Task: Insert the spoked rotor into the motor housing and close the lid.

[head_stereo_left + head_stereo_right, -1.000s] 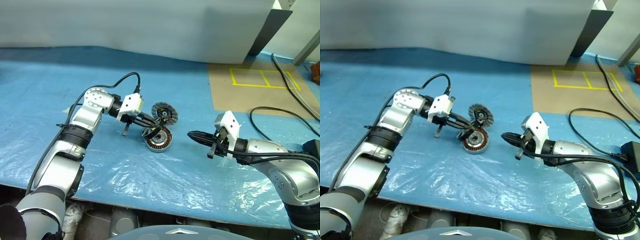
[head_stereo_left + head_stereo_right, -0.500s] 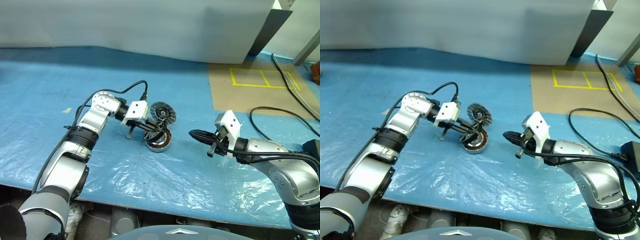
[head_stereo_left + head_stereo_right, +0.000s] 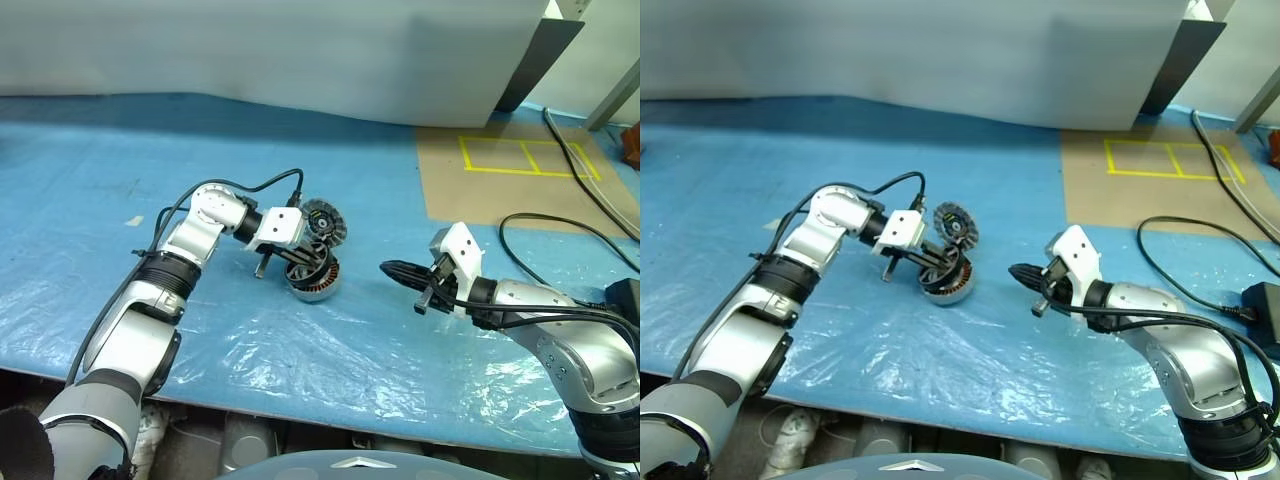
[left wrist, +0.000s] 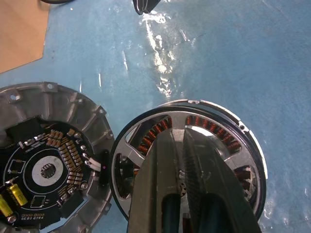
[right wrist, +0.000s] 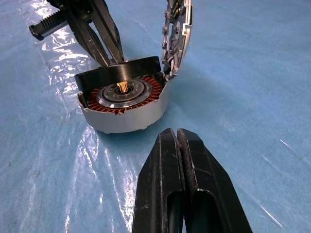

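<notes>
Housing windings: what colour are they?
Copper-brown, ringing the hub inside the motor housing; clearest in the right wrist view.

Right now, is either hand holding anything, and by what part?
The left hand pinches the spoked rotor, seemingly by a spoke; the right hand holds nothing.

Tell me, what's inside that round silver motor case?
Inside the motor housing is a ring of copper windings around a metal hub. The black spoked rotor sits tilted over the far edge, leaving the windings around the hub in view.
</notes>
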